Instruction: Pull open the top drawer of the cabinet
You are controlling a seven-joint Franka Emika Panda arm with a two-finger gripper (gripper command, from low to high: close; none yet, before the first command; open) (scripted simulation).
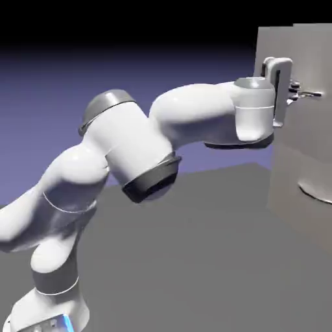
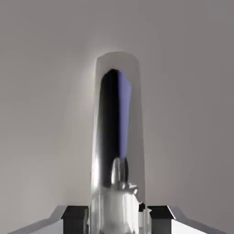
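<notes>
**Fingers astride the upper handle, pull already visible**

The jaws stand narrow, one small dark-grey finger tip (image 2: 75, 218) on either side of the curved, mirror-bright silver bar handle (image 2: 118, 137); the bar runs up between them in the hand view, so the two-finger gripper (image 2: 118, 219) brackets it; whether the pads actually press the metal I cannot tell, though little gap shows; placing the bar between the fingers looks meant to let a straight backward pull carry the drawer along.

Behind the handle, the flat grey-beige front of the top drawer (image 2: 192, 91) fills the hand view; in the exterior view it sits at the upper right, the handle (image 1: 310, 94) jutting out just past the hand; the front appears to stand out from the tall boxy grey-beige cabinet (image 1: 285, 168), so the drawer is judged partly open.

The white jointed arm (image 1: 194, 117) reaches level from the lower left, wrist square to the front.

Counted: one arm, two fingers, two drawer fronts, two handles, the lower handle (image 1: 316, 192) untouched.
</notes>
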